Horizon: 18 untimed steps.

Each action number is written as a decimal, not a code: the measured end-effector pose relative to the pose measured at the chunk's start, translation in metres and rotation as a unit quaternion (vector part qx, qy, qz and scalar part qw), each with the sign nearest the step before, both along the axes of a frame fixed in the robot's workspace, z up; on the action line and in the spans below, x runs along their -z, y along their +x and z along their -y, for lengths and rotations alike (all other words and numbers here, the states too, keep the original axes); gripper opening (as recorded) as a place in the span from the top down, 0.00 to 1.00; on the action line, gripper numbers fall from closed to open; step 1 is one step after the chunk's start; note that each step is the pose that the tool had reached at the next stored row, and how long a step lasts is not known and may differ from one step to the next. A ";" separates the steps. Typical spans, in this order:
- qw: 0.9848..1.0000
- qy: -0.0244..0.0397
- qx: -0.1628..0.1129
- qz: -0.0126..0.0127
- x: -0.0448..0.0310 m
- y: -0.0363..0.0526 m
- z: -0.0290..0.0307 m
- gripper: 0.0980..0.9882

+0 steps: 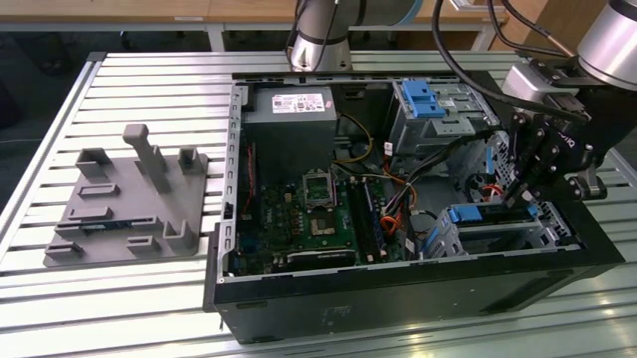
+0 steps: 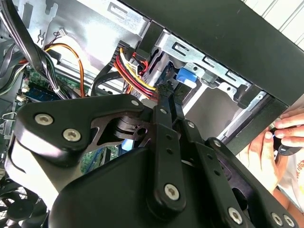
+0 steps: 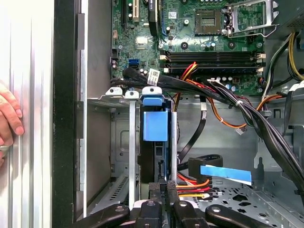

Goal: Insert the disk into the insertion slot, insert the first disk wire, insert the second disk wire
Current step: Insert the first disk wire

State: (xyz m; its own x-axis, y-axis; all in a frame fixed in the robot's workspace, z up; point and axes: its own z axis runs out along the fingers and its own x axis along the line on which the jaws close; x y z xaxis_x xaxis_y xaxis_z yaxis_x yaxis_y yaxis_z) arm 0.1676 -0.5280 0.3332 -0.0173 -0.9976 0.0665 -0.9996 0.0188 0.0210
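Wiring looks to be the step in hand: the disk (image 3: 155, 126) sits seated in the insertion slot (image 3: 118, 142), and the end effector (image 3: 164, 187), seemingly clenched on the first disk wire (image 3: 192, 184) at the disk's rear, needs a square, straight push home.

I am working in a robotics lab or workshop; an opened computer case (image 1: 398, 298) is lying on a slatted aluminium bench (image 1: 149, 82); a grey parts fixture (image 1: 110, 224) is sitting beside it; wooden desks (image 1: 119, 9) are standing behind.
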 end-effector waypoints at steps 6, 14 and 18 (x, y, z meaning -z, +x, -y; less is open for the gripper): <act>1.000 0.000 0.000 0.000 0.0018 0.0000 0.0001 0.93; 1.000 0.000 0.000 0.000 0.0043 0.0000 0.0017 0.93; 1.000 0.000 0.000 0.000 0.0030 -0.0001 0.0018 0.85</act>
